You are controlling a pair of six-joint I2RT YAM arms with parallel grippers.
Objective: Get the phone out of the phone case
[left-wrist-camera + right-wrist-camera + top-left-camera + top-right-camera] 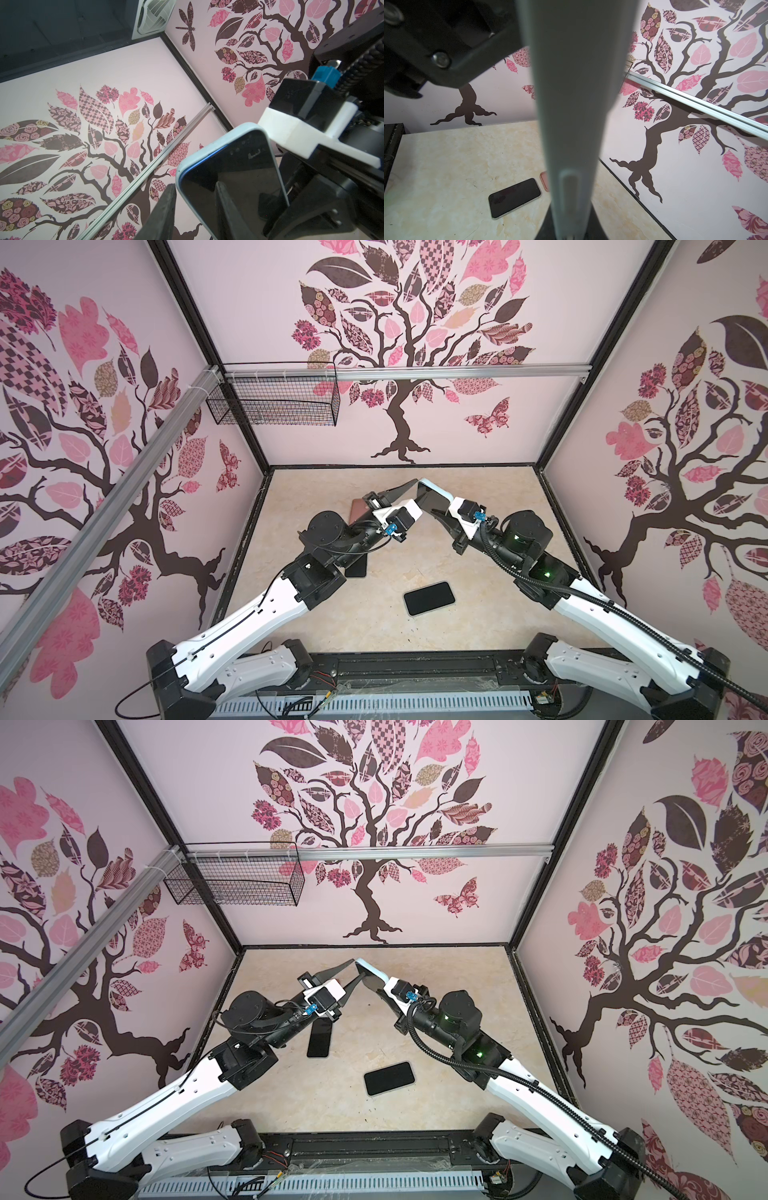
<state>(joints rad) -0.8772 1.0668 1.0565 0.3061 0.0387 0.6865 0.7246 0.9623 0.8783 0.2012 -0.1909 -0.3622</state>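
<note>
A phone (239,166) with a dark screen sits in a light blue phone case (249,126) and is held up above the back middle of the table. My right gripper (441,512) is shut on the case from below. The case's side edge (575,104), with a button on it, runs up the middle of the right wrist view. My left gripper (356,969) is open at the phone's upper end. One finger (228,214) lies across the screen. The other finger (164,214) stands just outside the case's rim, with wall showing between them.
A bare black phone (429,598) lies flat on the marbled table (498,572) near the front middle. A second dark phone (319,1044) lies partly under the left arm. A brownish-pink case (358,509) lies behind that arm. A wire basket (274,402) hangs on the back rail.
</note>
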